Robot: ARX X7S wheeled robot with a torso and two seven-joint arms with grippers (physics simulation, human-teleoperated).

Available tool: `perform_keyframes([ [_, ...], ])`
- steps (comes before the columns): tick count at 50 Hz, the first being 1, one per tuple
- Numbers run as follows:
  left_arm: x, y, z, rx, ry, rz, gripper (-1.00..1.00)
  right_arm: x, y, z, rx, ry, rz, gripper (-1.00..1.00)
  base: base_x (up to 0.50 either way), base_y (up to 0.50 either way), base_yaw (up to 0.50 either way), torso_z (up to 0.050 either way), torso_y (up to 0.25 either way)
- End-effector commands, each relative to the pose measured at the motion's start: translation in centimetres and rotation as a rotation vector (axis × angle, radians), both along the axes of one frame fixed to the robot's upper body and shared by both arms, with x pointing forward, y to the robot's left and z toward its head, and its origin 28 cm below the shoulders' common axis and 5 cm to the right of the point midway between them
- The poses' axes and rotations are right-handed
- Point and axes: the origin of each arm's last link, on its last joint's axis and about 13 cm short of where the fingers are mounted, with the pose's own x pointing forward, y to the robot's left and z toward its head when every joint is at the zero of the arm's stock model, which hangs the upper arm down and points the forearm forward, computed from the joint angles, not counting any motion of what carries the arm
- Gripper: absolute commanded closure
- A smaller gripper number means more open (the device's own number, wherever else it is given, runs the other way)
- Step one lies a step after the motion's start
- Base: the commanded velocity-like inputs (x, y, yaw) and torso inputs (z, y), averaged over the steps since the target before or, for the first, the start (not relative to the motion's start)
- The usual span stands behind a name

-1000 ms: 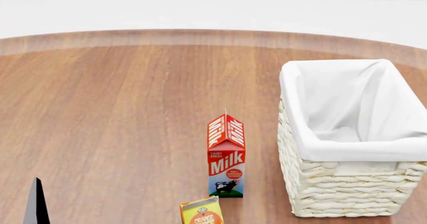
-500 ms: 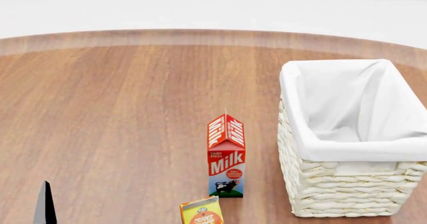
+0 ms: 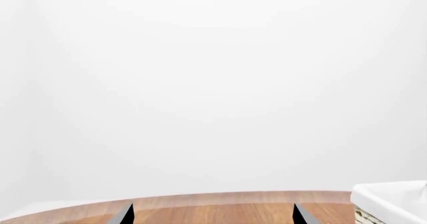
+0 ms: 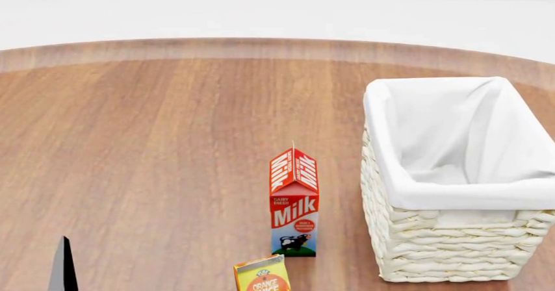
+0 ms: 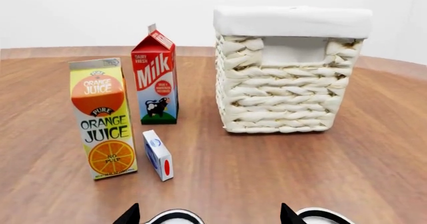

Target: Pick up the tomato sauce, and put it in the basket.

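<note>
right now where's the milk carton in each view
Head view: milk carton stands low centre, left of the basket.
Right wrist view: upright between the orange juice carton and the basket.
Left wrist view: not in it; only a basket corner shows.
Shared landmark: the basket.

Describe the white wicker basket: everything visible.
The rectangular cream-white woven wicker basket stands upright on the wooden table, to the robot's right of the red milk carton and apart from it. A white cloth lining folds over its rim. One end wall has a handle cutout. The visible inside looks empty.
</note>
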Motion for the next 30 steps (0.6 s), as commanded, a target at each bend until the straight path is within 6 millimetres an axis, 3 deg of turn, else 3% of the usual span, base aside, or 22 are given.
perform_keyframes([
  [1,0.1,-0.1,-0.1,-0.002,0.006,0.002,-1.0,0.0,0.1,-0.9,0.012,0.05,-0.003,-1.0,0.0,0.0,0.0,0.0,0.0],
  [4,0.1,-0.2,-0.3,0.001,0.016,-0.003,-1.0,0.0,1.3,-2.2,0.032,0.049,0.073,-1.0,0.0,0.0,0.0,0.0,0.0],
  [14,0.1,-0.1,-0.3,0.0,0.017,0.001,-1.0,0.1,1.8,-1.3,0.037,0.05,0.099,-1.0,0.0,0.0,0.0,0.0,0.0],
  [30,0.3,-0.2,-0.6,0.003,0.025,0.0,-1.0,1.3,1.7,-2.7,0.017,0.082,0.075,-1.0,0.0,0.0,0.0,0.0,0.0],
])
